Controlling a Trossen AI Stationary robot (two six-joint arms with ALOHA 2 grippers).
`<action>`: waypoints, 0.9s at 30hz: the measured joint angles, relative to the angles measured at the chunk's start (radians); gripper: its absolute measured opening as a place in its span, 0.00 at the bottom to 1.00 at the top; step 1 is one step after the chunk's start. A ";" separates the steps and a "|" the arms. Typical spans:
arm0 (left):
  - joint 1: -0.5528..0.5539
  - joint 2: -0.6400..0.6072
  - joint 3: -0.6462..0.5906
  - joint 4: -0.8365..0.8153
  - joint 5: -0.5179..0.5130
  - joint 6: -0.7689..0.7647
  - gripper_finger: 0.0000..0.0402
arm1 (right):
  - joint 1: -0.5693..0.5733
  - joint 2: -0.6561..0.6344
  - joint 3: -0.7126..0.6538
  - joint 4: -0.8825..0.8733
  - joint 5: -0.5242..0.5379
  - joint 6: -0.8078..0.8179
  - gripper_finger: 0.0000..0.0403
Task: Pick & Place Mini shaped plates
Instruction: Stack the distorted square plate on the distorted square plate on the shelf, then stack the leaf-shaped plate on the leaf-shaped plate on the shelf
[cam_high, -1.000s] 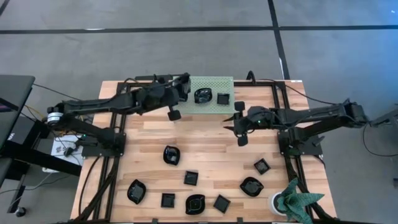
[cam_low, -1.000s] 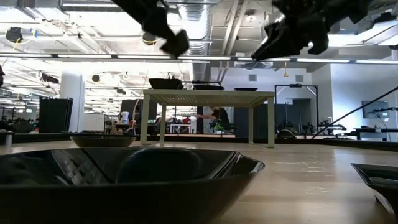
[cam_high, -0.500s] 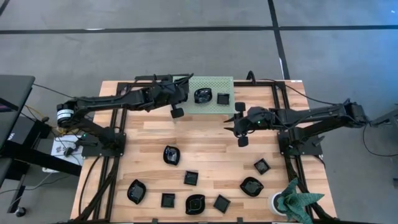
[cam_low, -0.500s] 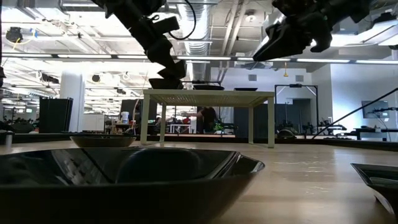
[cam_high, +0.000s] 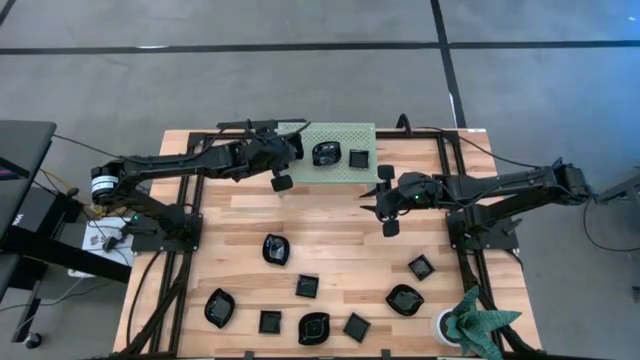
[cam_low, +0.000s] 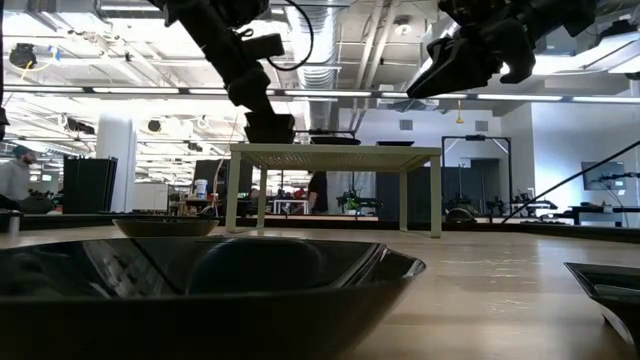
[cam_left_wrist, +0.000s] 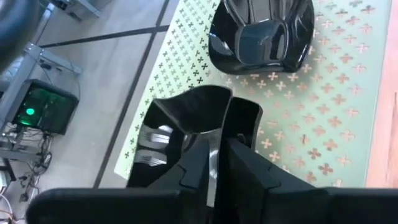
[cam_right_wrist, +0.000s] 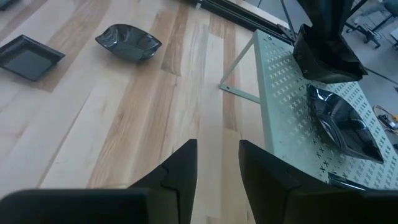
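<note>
My left gripper (cam_high: 297, 147) is over the left end of the pale green perforated rack (cam_high: 340, 135), shut on a glossy black wavy-edged mini plate (cam_left_wrist: 186, 121). Two more black plates, one large (cam_high: 326, 153) and one small (cam_high: 358, 157), lie on the rack. Several others lie on the wooden table, among them one (cam_high: 276, 249) near its middle and one (cam_high: 404, 299) at the near right. My right gripper (cam_high: 372, 193) hangs open above bare wood to the right of the rack, with nothing between its fingers (cam_right_wrist: 217, 162). My left gripper pinches the plate's rim (cam_left_wrist: 213, 146) between its two fingers, which slant down toward the rack. The plate stands tilted, spreading to both sides of the fingers, right above the rack's left end (cam_left_wrist: 155, 93). I cannot tell whether its lower edge touches the rack.
Black frame rails (cam_high: 190, 215) run along both sides of the table. A green plant in a white pot (cam_high: 470, 322) stands at the near right corner. In the low view a big black plate (cam_low: 220, 290) sits close in front of the camera.
My left gripper has gone down and toward the table's far edge with the plate, tipping further downward. It has brought the plate from above the rack's left edge to the rack's top. My right gripper has kept still.
</note>
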 joint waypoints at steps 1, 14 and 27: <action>-0.005 0.000 0.000 0.000 0.000 0.000 0.16 | 0.000 0.000 0.000 0.000 0.000 -0.001 0.28; -0.231 0.000 0.000 0.135 0.000 -0.034 0.22 | -0.002 0.001 0.000 0.000 0.000 -0.007 0.28; -0.616 -0.001 -0.027 0.079 0.110 -0.452 0.21 | -0.002 0.001 0.001 0.018 -0.053 0.085 0.28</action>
